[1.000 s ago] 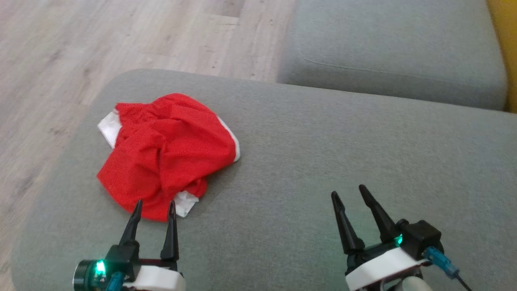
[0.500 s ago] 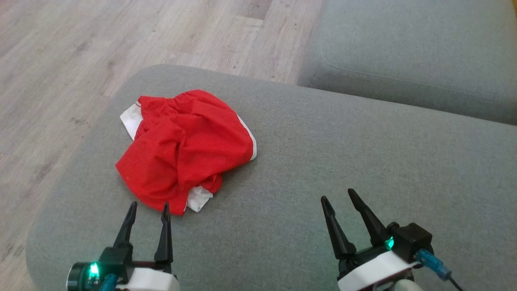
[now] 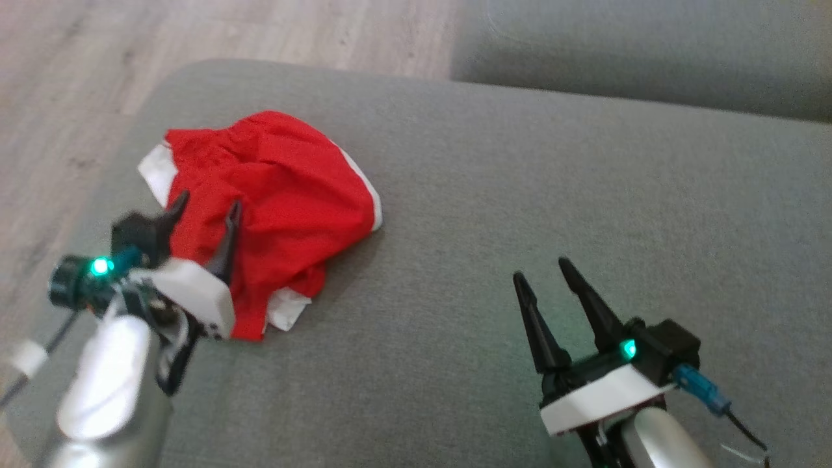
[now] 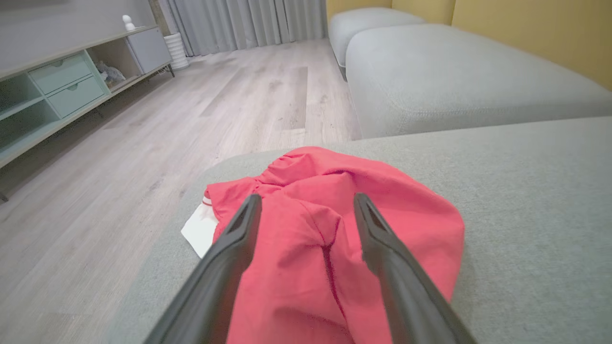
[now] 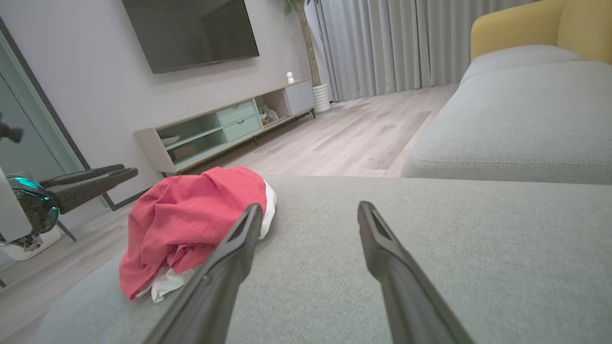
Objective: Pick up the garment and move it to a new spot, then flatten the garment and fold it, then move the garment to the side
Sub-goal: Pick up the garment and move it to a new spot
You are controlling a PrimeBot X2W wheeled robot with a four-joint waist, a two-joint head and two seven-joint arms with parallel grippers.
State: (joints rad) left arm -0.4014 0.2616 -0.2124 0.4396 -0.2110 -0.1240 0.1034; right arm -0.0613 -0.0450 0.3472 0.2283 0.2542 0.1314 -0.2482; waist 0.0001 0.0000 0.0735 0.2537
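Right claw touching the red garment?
No, the right claw is open over bare grey sofa cushion, apart from the red garment.

Left tool (image 3: 209, 199): black tapered fingers (image 3: 227, 240), white collar (image 3: 195, 296), green light (image 3: 100, 266), silver forearm (image 3: 107, 383). Right tool (image 3: 541, 269): same, blue plug (image 3: 699, 390).

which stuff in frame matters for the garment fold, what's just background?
Job: red garment; grey cushion under it; left gripper, open, at the garment; right gripper, open, over bare cushion.
Background: TV; cabinet; curtains; far cushion; wood floor.
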